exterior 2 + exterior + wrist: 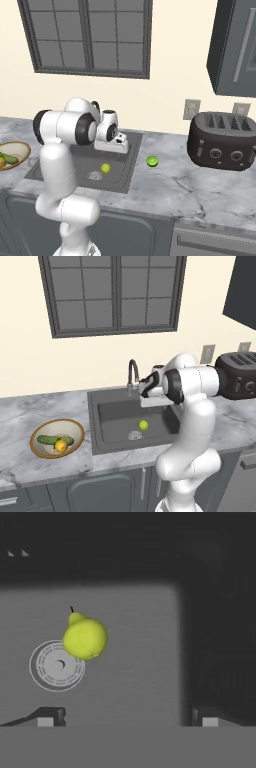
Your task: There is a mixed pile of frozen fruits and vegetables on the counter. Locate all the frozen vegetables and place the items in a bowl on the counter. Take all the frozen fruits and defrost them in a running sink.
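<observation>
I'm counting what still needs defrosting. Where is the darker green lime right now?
The darker green lime sits on the marble counter in the right base view, just right of the sink, between it and the toaster.

No readable text, labels or numbers anywhere.

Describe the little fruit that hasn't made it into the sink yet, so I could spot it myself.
Start at the dark toaster on the marble counter. Between it and the sink lies a small green ball, alone on the stone. It is darker green than the yellow-green one lying in the basin by the drain.
</observation>
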